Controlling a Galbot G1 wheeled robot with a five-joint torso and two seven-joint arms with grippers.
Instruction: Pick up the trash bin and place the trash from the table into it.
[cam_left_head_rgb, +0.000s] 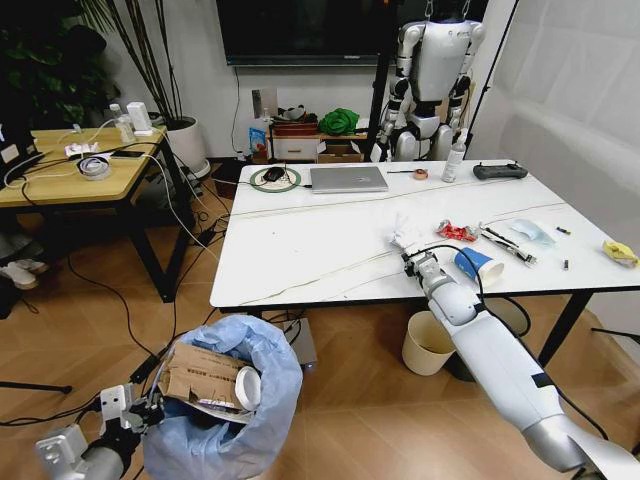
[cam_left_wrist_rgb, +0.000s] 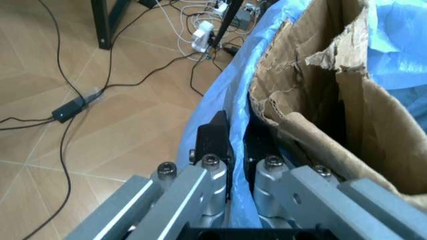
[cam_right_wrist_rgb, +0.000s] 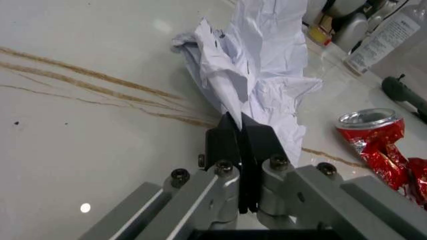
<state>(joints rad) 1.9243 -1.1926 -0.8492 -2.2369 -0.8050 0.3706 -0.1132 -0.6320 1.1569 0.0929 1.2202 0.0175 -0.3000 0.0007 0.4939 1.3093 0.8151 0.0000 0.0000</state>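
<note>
The trash bin (cam_left_head_rgb: 240, 420), lined with a puffy light-blue bag, hangs low at the front left, off the table (cam_left_head_rgb: 300, 240). My left gripper (cam_left_head_rgb: 140, 408) is shut on its rim; the left wrist view has the bag's edge (cam_left_wrist_rgb: 227, 95) pinched between the black fingers (cam_left_wrist_rgb: 215, 137). A brown cardboard box (cam_left_head_rgb: 200, 378) (cam_left_wrist_rgb: 333, 100) sits inside the bin. My right gripper (cam_left_head_rgb: 411, 257) (cam_right_wrist_rgb: 239, 125) is on the table, shut on a crumpled white tissue (cam_left_head_rgb: 403, 236) (cam_right_wrist_rgb: 257, 65). Beside it lie a crushed red can (cam_left_head_rgb: 457, 232) (cam_right_wrist_rgb: 377, 140), a blue cup (cam_left_head_rgb: 478, 267), a light-blue mask (cam_left_head_rgb: 530, 232) and a yellow scrap (cam_left_head_rgb: 620, 252).
A silver laptop (cam_left_head_rgb: 347, 178) and a black controller (cam_left_head_rgb: 500, 171) lie at the table's far edge. Under the table stands a cream bucket (cam_left_head_rgb: 428, 343). A wooden-topped table (cam_left_head_rgb: 70, 165) is at the left. Cables (cam_left_wrist_rgb: 73, 105) trail over the wooden floor.
</note>
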